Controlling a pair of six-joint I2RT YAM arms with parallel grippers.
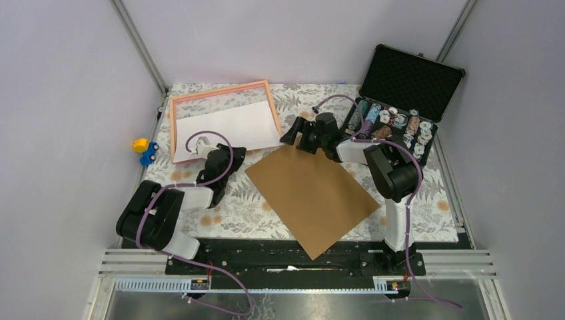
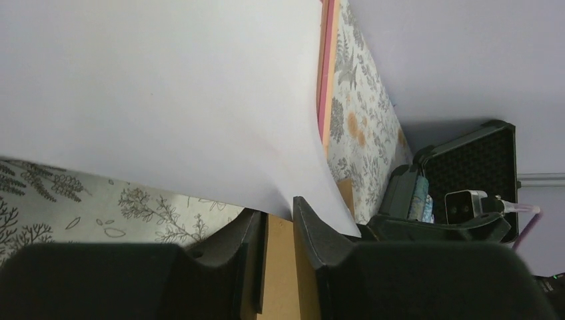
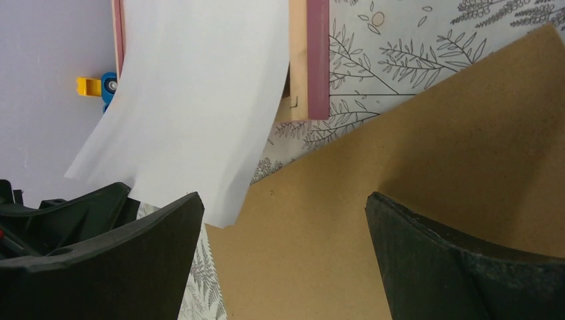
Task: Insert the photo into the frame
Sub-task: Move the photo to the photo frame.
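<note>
Brown board [image 1: 313,193] lies slantwise on the flowered bench [image 1: 233,217] between the arms. Beyond it, far left, the pink frame [image 1: 220,90] holds the photo [image 1: 226,123], white side up, its near edge curling over the frame's near side to the left hand [image 2: 276,213], which stands slightly parted at that edge. Right hand [image 3: 280,207], spread wide, hovers over the board's far corner beside the photo. Black case [image 1: 406,87] stands open far right

Photo [image 1: 230,123] is showing plain white. Frame [image 1: 220,90] is showing salmon-pink. Board [image 1: 312,193] is showing flat brown. Tablecloth [image 1: 246,217] is displaying grey fern print with orange blooms. Case [image 1: 413,77] is showing black.
</note>
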